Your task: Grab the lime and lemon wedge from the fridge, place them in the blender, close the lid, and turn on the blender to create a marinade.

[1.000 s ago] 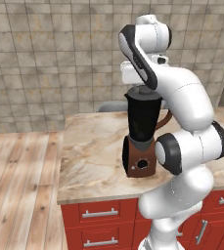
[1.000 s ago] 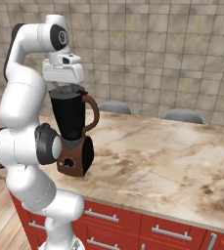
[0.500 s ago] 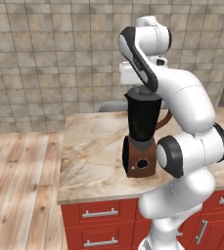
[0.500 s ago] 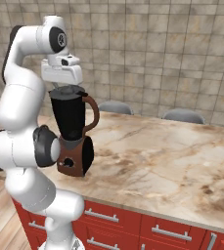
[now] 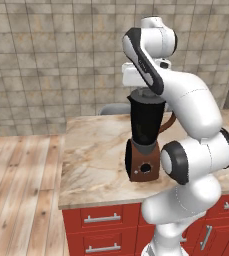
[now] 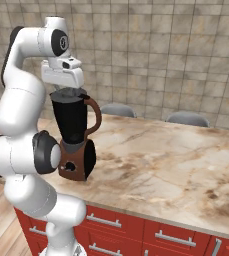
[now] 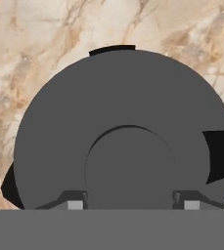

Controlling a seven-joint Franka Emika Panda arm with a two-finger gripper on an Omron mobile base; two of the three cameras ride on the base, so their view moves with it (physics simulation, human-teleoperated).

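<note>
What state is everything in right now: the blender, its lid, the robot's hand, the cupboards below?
blender: upright on the marble counter, near its edge.
lid: sitting over the jug's top, black rim peeking out at its edges.
hand: directly above the lid, fingers either side of the centre knob; grip unclear.
red drawers: shut.
</note>
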